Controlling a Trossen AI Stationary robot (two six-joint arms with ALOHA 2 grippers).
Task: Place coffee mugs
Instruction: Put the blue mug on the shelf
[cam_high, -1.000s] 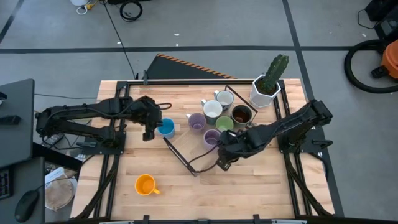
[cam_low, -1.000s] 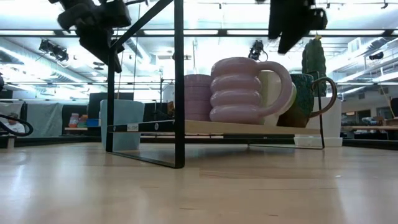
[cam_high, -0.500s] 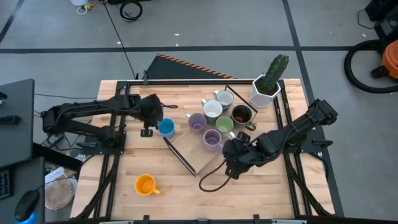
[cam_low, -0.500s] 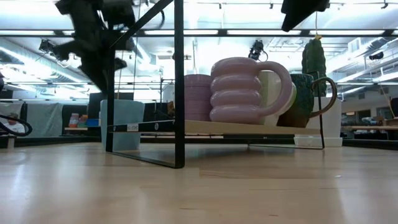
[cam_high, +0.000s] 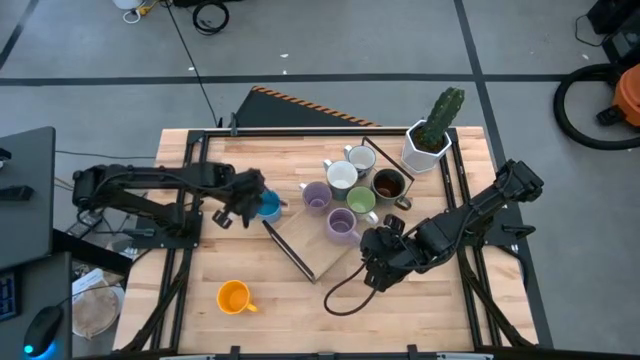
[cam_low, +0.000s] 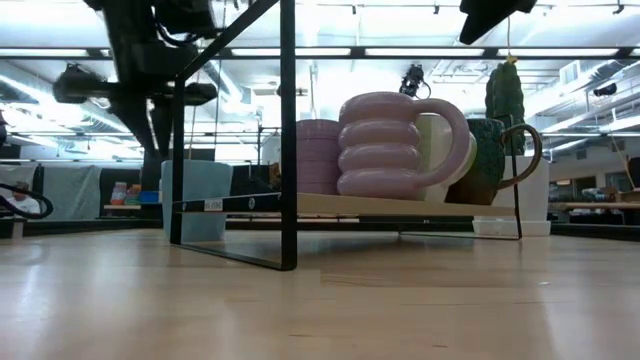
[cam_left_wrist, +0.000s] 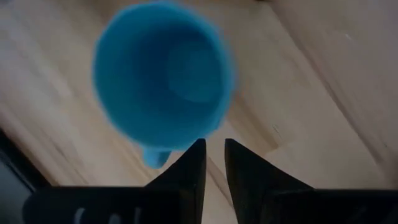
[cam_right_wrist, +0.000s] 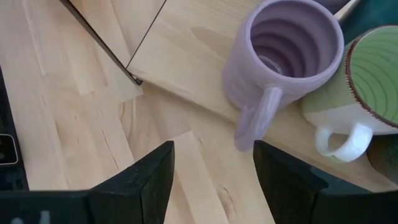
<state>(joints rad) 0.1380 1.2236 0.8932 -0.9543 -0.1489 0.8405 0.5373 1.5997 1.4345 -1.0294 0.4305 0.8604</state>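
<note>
Left wrist view: the left gripper (cam_left_wrist: 212, 158) has its fingers (cam_left_wrist: 193, 165) nearly together, empty, just above the blue mug (cam_left_wrist: 163, 84), which stands upright on the worktop (cam_left_wrist: 323, 74). Right wrist view: the right gripper (cam_right_wrist: 211, 168) has its fingers (cam_right_wrist: 146, 174) apart, empty, near the lilac mug (cam_right_wrist: 283, 59) and green mug (cam_right_wrist: 367, 81) on the tray (cam_right_wrist: 186, 56). High view alone shows the orange mug (cam_high: 233, 297) well apart, both arms reaching inward.

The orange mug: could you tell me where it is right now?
In the high view, the orange mug stands alone near the table's front left, apart from the blue mug.
</note>
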